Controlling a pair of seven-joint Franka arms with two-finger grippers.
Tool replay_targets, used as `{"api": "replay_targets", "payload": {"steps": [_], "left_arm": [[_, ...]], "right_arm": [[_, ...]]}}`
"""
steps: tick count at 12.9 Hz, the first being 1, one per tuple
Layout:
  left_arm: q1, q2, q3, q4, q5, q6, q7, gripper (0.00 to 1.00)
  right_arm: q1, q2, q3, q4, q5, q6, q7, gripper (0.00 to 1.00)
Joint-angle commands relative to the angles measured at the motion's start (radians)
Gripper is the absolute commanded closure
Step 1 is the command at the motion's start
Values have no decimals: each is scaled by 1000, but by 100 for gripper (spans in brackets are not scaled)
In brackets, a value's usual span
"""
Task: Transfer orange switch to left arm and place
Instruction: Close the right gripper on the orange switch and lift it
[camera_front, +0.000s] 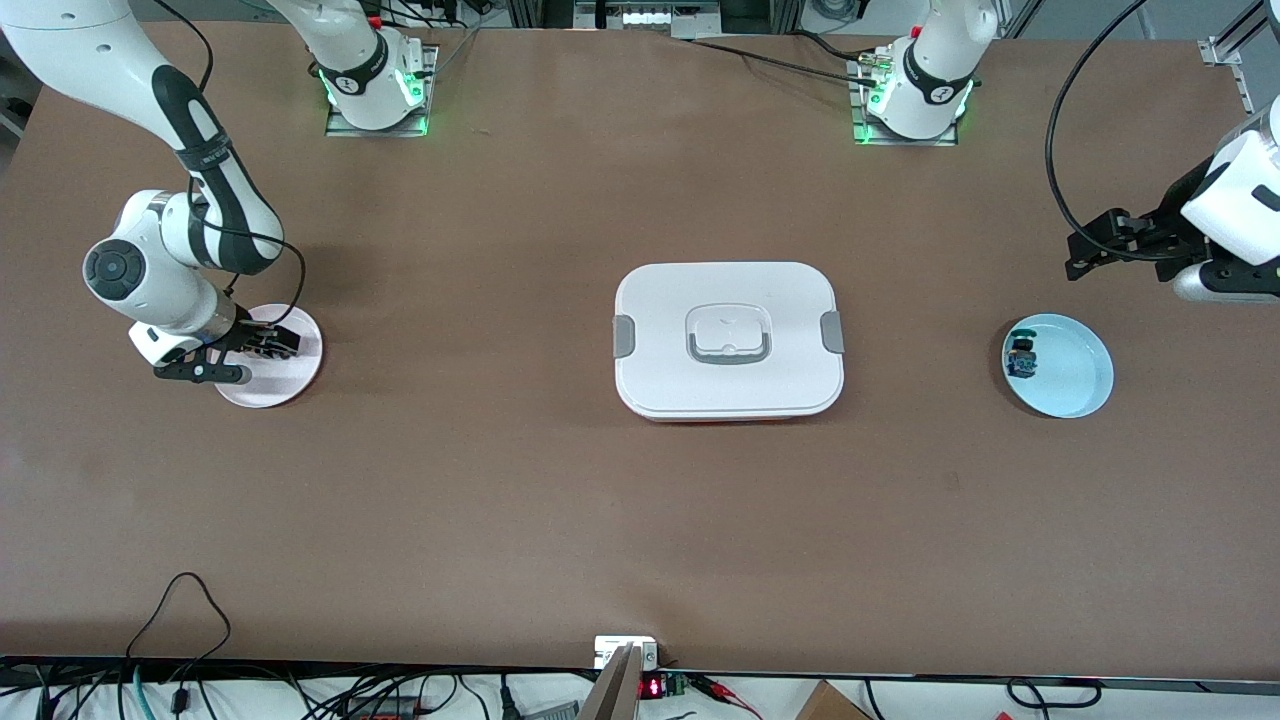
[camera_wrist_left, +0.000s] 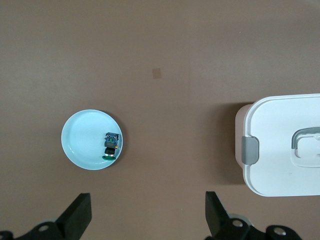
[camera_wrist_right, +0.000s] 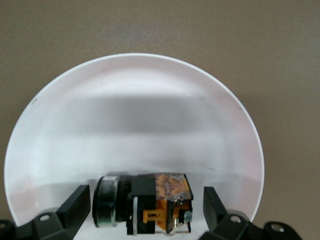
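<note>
The orange switch (camera_wrist_right: 145, 205) lies on its side on a small white plate (camera_wrist_right: 135, 115) at the right arm's end of the table. My right gripper (camera_wrist_right: 145, 209) is low over that plate and open, one finger on each side of the switch with a small gap on both sides. In the front view the right gripper (camera_front: 275, 343) hides the switch. The white lidded box (camera_front: 728, 340) stands at the table's middle and also shows in the left wrist view (camera_wrist_left: 285, 145). My left gripper (camera_front: 1072, 256) waits open and empty in the air at the left arm's end of the table.
A light blue plate (camera_front: 1070, 380) at the left arm's end holds the similar switch with blue and green parts (camera_front: 1023, 357). Both show in the left wrist view, the plate (camera_wrist_left: 85, 140) and the switch (camera_wrist_left: 111, 145). Bare brown table lies around the box.
</note>
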Motion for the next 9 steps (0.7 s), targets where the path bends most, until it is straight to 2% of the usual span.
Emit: {"api": "replay_targets", "payload": {"steps": [1,9], "left_arm": [[4,12,3,27,-14,-21,14,0],[12,14,3,27,-16,-21,14,0]], "right_arm": [[-30,-4,12,-15,-4,18,-17,0],[-30,-2,14,-20,-5,18,-40,0]]}}
